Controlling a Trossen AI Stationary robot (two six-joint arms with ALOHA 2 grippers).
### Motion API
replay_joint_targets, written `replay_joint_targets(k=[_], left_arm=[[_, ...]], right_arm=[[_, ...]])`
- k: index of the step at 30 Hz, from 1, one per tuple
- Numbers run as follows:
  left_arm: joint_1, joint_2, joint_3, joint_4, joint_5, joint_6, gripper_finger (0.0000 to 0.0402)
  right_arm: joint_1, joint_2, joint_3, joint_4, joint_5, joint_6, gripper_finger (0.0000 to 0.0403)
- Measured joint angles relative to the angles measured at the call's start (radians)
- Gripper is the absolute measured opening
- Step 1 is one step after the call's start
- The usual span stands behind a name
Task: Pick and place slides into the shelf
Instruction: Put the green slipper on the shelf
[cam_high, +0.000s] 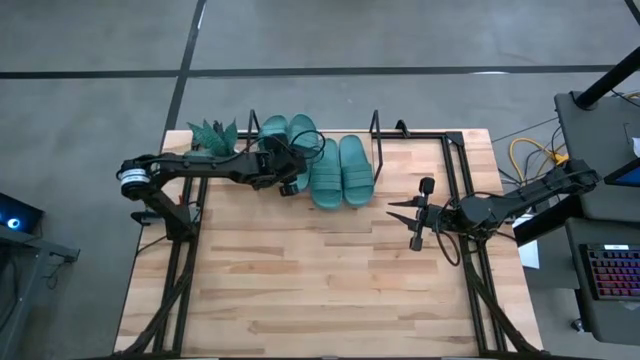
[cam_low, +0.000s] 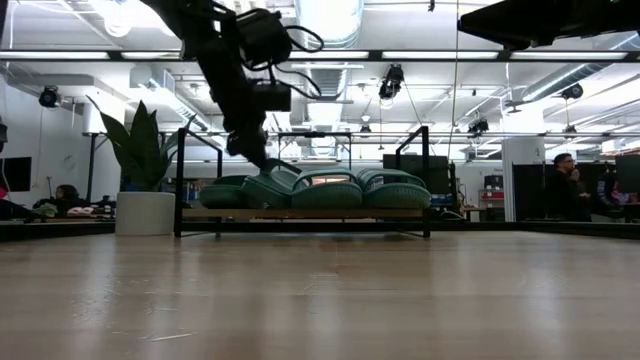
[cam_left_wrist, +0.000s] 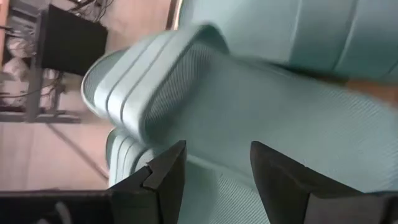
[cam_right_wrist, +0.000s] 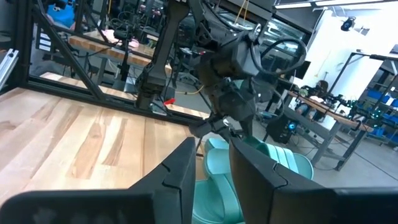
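Light-wood tabletop carries the whole setup; its near half holds nothing relevant to the task. At the far edge stands the shelf, a low board in a thin black wire frame, with a potted plant just beside its left end.

All four teal slides lie on or at the shelf, side by side, long axes running from the far edge toward the near edge. The right-hand pair lies flat and parallel. The left-hand pair is partly covered by the left arm; in the low view, one sandal of that pair sits tilted, its heel end raised against its neighbour.

The left gripper is directly over this tilted sandal. In the left wrist view its fingers stand apart, straddling the ribbed sole without clamping it; the sandal is judged about to be gripped.

The right gripper waits over bare table, near the right end of the shelf and apart from every sandal. Its fingers show a narrow gap with nothing between them.

Governing relation: the tilted sandal lies immediately ahead of the left gripper, along its approach line, so any seating correction falls to the left arm. The right arm is clearly the farther one.
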Motion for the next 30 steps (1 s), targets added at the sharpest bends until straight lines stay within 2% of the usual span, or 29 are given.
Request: replay_joint_targets(k=[8,11,17,22,27,30], left_arm=[[0.0,0.031,-0.013,-0.005,-0.021,0.017,0.0149],[0.0,0.029,-0.013,-0.005,-0.007,0.017,0.0111],[0.001,0.018,-0.014,-0.006,0.045,0.018,0.001],[0.002,0.018,-0.014,-0.016,0.042,0.022,0.0004],[0.002,0.009,-0.013,-0.071,-0.029,0.027,0.0001],[0.002,0.009,-0.014,-0.073,-0.035,0.018,0.0]], right_arm=[[0.0,0.0,0.0,0.0,0.0,-0.001,0.0081],[0.0,0.0,0.0,-0.001,0.0,-0.004,0.0078],[0.0,0.0,0.0,0.0,0.0,-0.003,0.008],[0.0,0.0,0.0,0.0,0.0,-0.003,0.0086],[0.0,0.0,0.0,0.0,0.0,-0.002,0.0089],[0.0,0.0,0.0,0.0,0.0,-0.002,0.0085]])
